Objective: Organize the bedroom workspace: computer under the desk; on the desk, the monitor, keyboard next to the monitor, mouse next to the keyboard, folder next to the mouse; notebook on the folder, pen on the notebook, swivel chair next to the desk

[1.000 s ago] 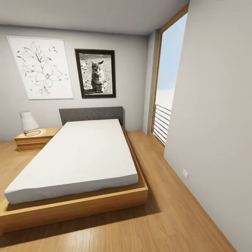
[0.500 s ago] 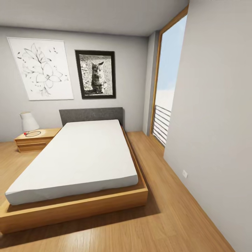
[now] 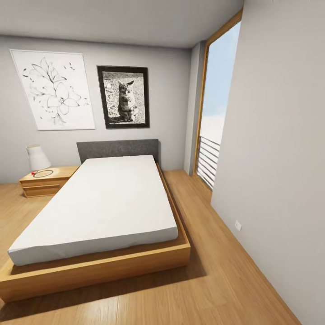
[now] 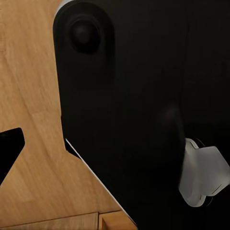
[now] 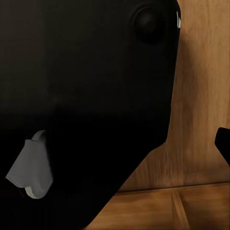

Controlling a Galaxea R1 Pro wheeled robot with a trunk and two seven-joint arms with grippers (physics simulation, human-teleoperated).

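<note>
Start with the jaws: how far either pair stands open cannot be told. In the left wrist view a dark finger tip (image 4: 9,148) pokes in at the frame edge over the wood plank floor (image 4: 33,96), beside the robot's own black body panel (image 4: 134,110). In the right wrist view a similar dark finger tip (image 5: 223,143) juts in at the edge, next to the black body panel (image 5: 86,96), with plank floor (image 5: 201,96) beyond. Nothing appears to be gripped on either side, and both arms look tucked low against the trunk, which suits a robot travelling rather than working.

Farther out, the head view gives a low wooden-framed bed with a white mattress (image 3: 104,203) and grey headboard (image 3: 117,150), a small wooden nightstand (image 3: 45,181) carrying a white lamp (image 3: 37,158), a flower drawing (image 3: 53,90) and a black-framed cat photograph (image 3: 123,96) on the grey wall, and a tall wood-framed window with a railing (image 3: 212,135).

The desk, swivel chair, folder and the other workspace items are out of sight (presumably elsewhere in the room), so I judge the robot to be searching for them; no step is done yet.
</note>
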